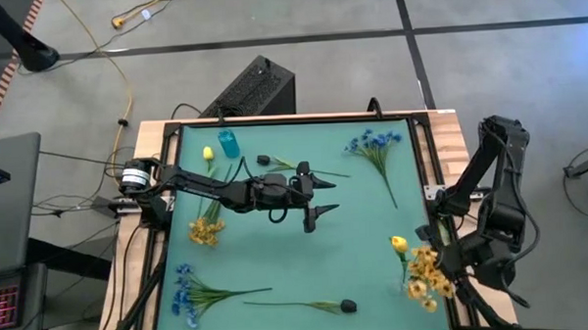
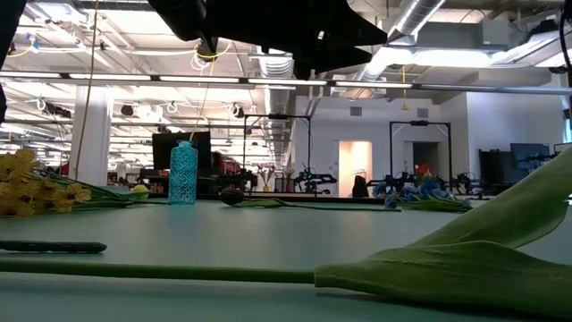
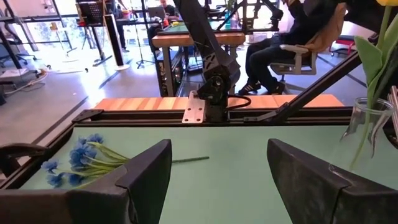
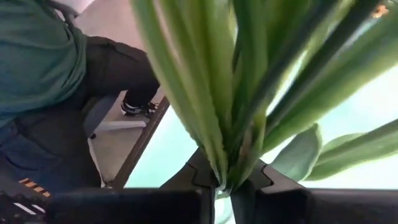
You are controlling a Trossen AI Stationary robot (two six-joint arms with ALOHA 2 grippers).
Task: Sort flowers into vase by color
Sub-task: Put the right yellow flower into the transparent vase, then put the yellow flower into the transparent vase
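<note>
My right gripper [image 4: 225,190] is at the table's right edge, shut on a bunch of green stems and leaves. Yellow blossoms [image 1: 425,275] and a yellow bud [image 1: 399,244] show just beside it. A clear glass vase [image 3: 367,124] there has stems in it. My left gripper [image 1: 325,198] hangs open over the mat's middle, touching nothing. On the mat lie blue clusters [image 1: 377,142] [image 1: 186,291], a yellow cluster [image 1: 206,230], a yellow bud [image 1: 207,153] and dark buds [image 1: 264,160] [image 1: 348,305]. A small blue vase [image 1: 229,143] stands at the far left. My right gripper pinches several green stems and leaves [image 4: 235,165] together between its two fingers [image 4: 264,186]. The stems run away from the fingers, roughly along them. I cannot tell whether the held stems stand in the glass vase or hang clear of it.
A black frame [image 1: 170,130] edges the green mat. The right arm's base [image 3: 214,87] stands at the mat's right side. A seated person [image 3: 292,37] is in the room beyond the table. In the low view, a long stem with a broad leaf [image 2: 429,259] lies along the near edge.
</note>
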